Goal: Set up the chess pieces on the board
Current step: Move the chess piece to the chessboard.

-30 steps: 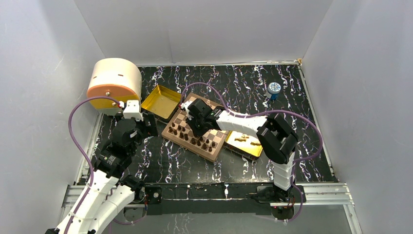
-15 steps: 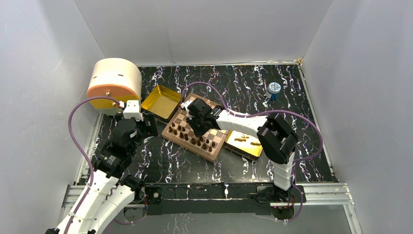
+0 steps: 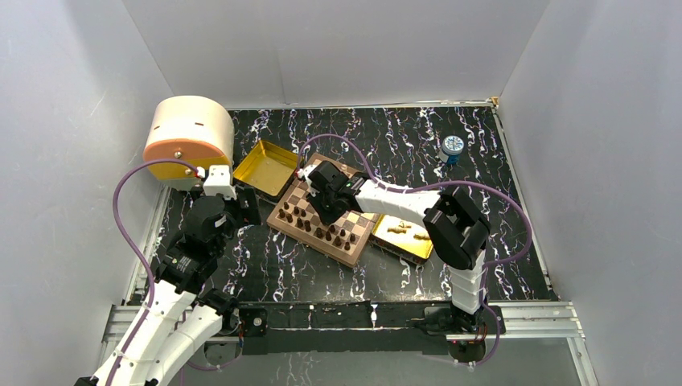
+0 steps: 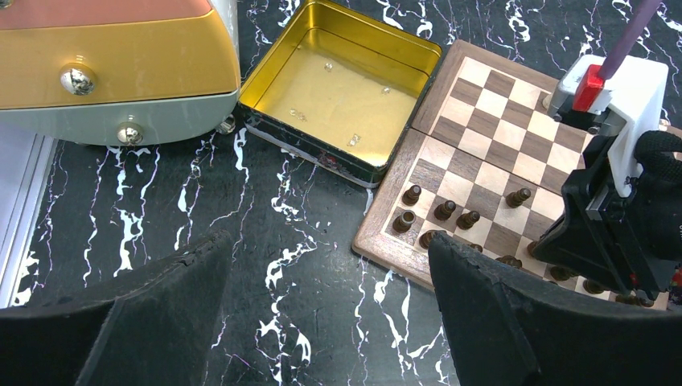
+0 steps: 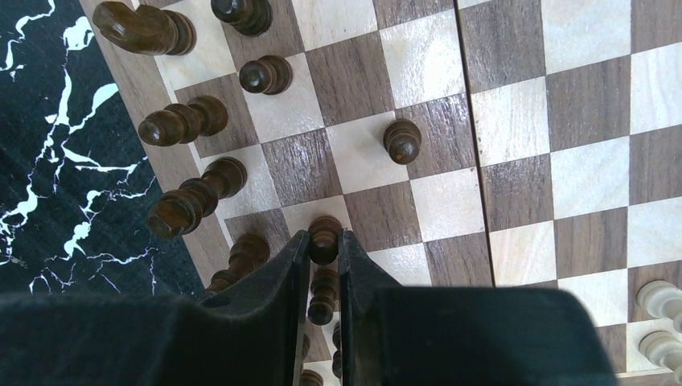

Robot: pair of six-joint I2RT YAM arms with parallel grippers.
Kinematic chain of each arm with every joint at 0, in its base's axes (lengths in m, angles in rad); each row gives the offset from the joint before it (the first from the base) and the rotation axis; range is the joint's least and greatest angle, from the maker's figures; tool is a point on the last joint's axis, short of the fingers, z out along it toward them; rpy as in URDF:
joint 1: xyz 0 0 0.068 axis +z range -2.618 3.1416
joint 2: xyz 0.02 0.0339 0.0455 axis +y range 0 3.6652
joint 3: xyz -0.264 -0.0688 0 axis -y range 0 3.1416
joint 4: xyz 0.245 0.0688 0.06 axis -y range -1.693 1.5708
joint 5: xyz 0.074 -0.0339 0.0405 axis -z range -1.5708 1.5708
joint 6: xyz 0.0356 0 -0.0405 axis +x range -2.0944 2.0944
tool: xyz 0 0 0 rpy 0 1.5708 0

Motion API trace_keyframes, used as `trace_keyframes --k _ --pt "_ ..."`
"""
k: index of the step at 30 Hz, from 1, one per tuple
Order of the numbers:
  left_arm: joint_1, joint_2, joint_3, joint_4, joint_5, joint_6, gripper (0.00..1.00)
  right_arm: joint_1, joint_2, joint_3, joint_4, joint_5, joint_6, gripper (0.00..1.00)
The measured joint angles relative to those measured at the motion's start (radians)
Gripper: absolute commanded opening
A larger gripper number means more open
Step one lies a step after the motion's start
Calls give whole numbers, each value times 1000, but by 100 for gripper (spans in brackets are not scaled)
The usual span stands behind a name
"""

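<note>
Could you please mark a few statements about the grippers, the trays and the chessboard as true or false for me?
1. The right gripper has a dark pawn between its fingers on the board. True.
2. The left gripper is shut. False: its jaws stand wide open above the table, beside the board.
3. The gold tray near the left gripper holds chessmen. False: it holds none; light pieces lie in the other tray, right of the board.
4. Several dark pieces stand on the board. True.
</note>
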Motion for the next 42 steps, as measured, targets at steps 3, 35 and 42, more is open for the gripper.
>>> trace_keyframes --k 3,35,42 --pt "0 0 0 0 0 0 89 0 0 7 -2 -1 0 28" --pt "0 -6 0 0 -5 3 89 9 1 41 -73 -26 6 28" --pt "0 -6 0 0 -6 3 89 13 1 45 -77 -2 9 30"
